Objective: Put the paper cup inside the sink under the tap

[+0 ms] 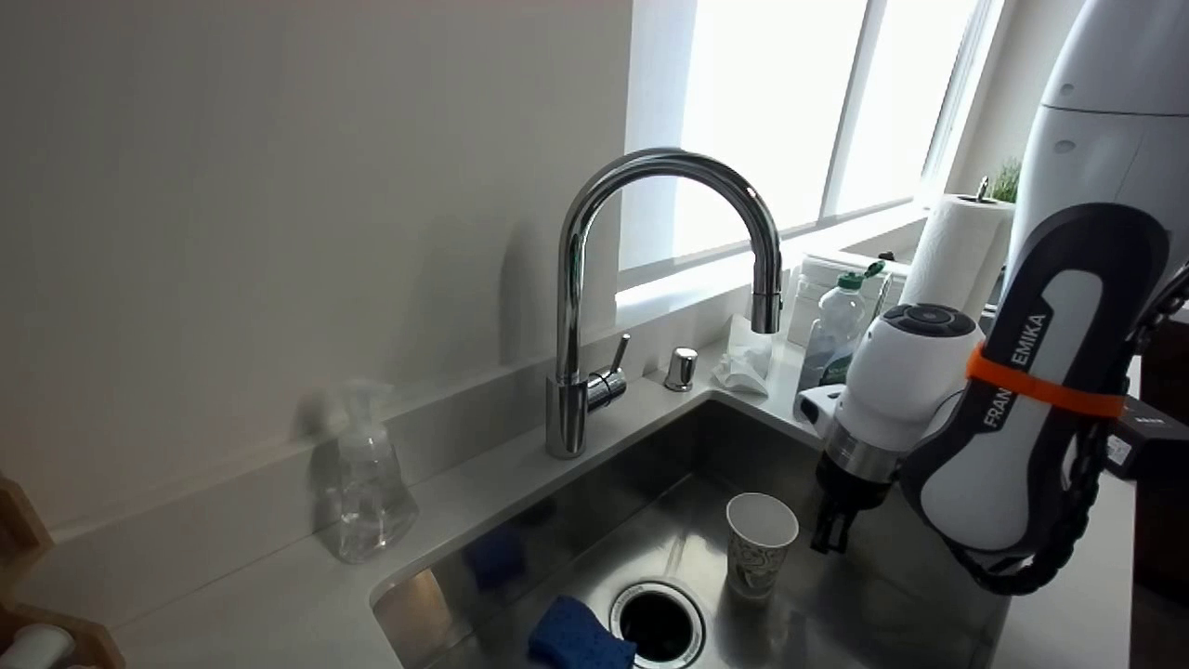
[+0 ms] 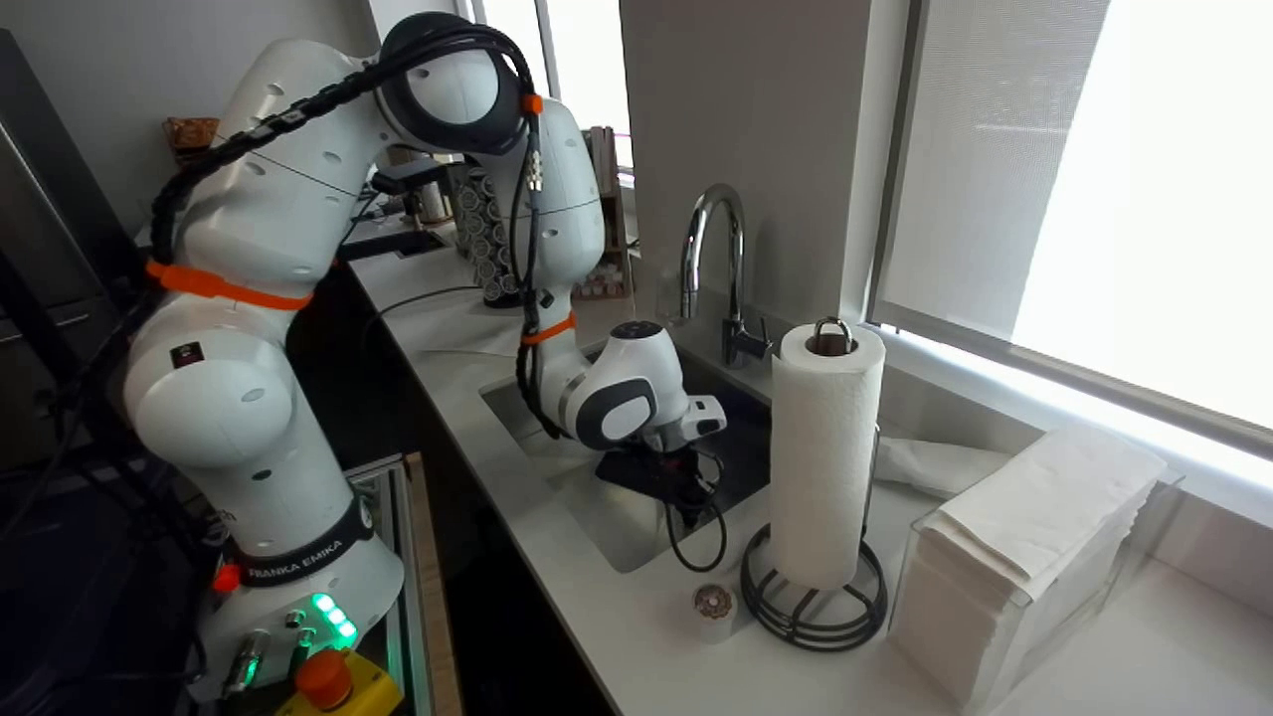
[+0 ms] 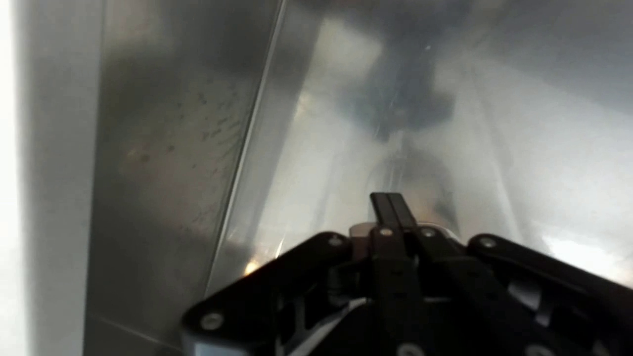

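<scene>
Blue sponge [image 1: 578, 636]: left of the drain [image 1: 658, 623], one corner overlapping its ring in an exterior view.
Chrome tap [image 1: 664, 163]: rises behind the drain, its arch reaching out above the sink [image 1: 864, 604].
Paper cup [image 1: 757, 556]: upright on the sink floor, just right of the drain, apart from it. Inside the sink: looks done. Under the tap: probably done or nearly so; the tap's mouth appears above the cup from this angle, but I cannot tell whether they truly line up.
Fingers [image 3: 383, 209]: farther right of the drain than the cup and not touching it; the wrist view shows the tips pressed together, nothing between them. With the cup ungripped, what seems left is to lift away, perhaps after a small nudge if the cup stands off the mouth's line.
Paper-towel roll [image 1: 957, 251]: well right of the drain, on the tabletop [image 1: 1082, 585], no part in the job.
</scene>
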